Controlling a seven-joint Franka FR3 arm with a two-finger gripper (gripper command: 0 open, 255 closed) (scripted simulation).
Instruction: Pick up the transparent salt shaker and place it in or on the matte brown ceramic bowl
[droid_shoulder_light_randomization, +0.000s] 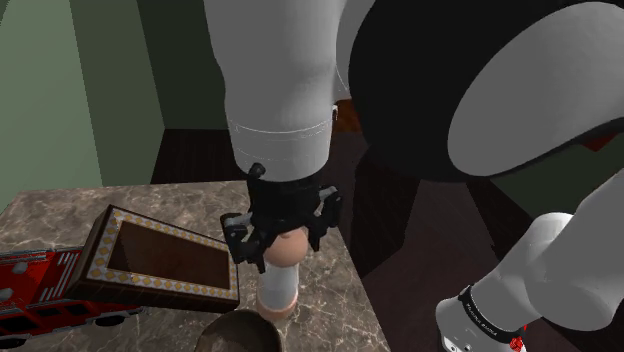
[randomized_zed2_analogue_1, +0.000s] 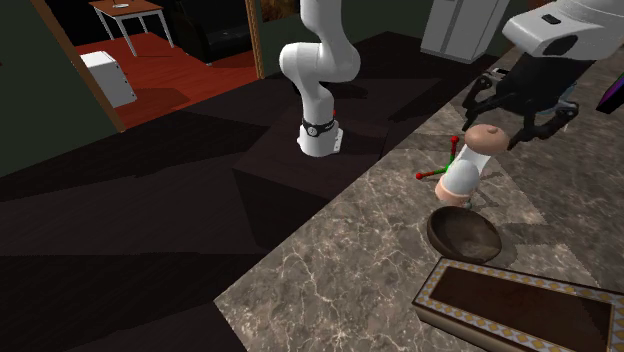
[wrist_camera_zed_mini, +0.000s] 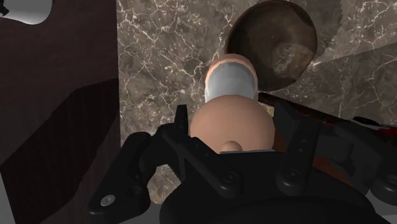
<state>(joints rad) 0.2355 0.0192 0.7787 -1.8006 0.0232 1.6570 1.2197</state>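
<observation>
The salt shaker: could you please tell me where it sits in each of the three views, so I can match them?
Shoulder view: salt shaker low centre, just above the brown bowl at the bottom edge.
Second exterior view: upper right, above the bowl.
Wrist view: centre, next to the bowl.
Shared landmark: the brown bowl beside the shaker.

End effector (droid_shoulder_light_randomization: 283, 246) positioned over the peach cap of the salt shaker (droid_shoulder_light_randomization: 278, 287), fingers spread either side. Shaker stands on marbled worktop (droid_shoulder_light_randomization: 335, 300). Dark bowl (droid_shoulder_light_randomization: 236, 336) just beside it; patterned brown tray (droid_shoulder_light_randomization: 160, 256) and red toy truck (droid_shoulder_light_randomization: 35, 285) nearby.
</observation>
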